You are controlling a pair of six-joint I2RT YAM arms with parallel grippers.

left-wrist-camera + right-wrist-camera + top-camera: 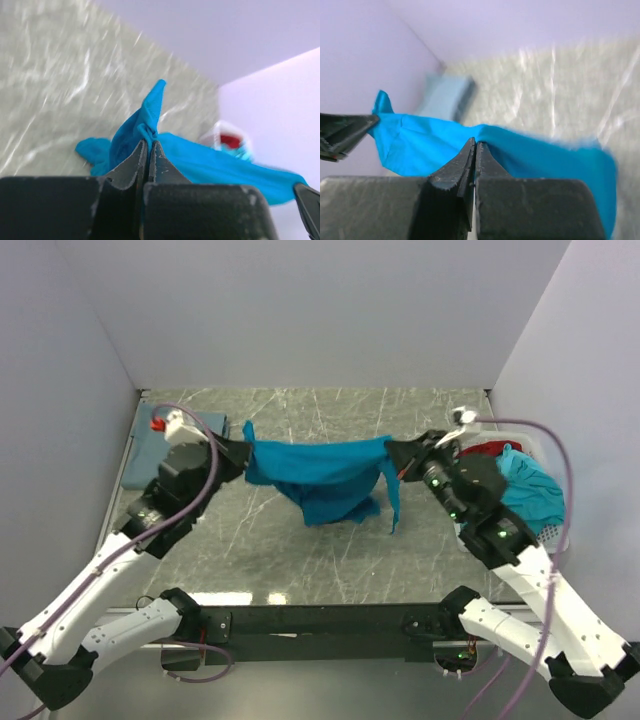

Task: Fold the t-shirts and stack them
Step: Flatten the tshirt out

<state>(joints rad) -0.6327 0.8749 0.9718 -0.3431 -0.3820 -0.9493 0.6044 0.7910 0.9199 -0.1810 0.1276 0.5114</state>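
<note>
Overhead, the marbled table lies bare across its middle and near strip, with walls closing its left, far and right edges. The teal t-shirt hangs spread between the two grippers. Its long axis runs left to right across the table, its upper edge is pulled fairly straight, and its body sags toward the near side. Whether the lowest folds touch the surface I cannot tell.

The left arm and right arm rise from the near corners and angle inward, elbows outward, wrists turned to face each other.

A white basket sits against the right wall holding a second teal t-shirt and a red t-shirt. A folded grey-blue t-shirt lies by the left wall.

The left gripper has its fingers pressed together, pinching a bunched corner of the hanging shirt. The right gripper pinches the opposite edge, fingers tight on the cloth.
</note>
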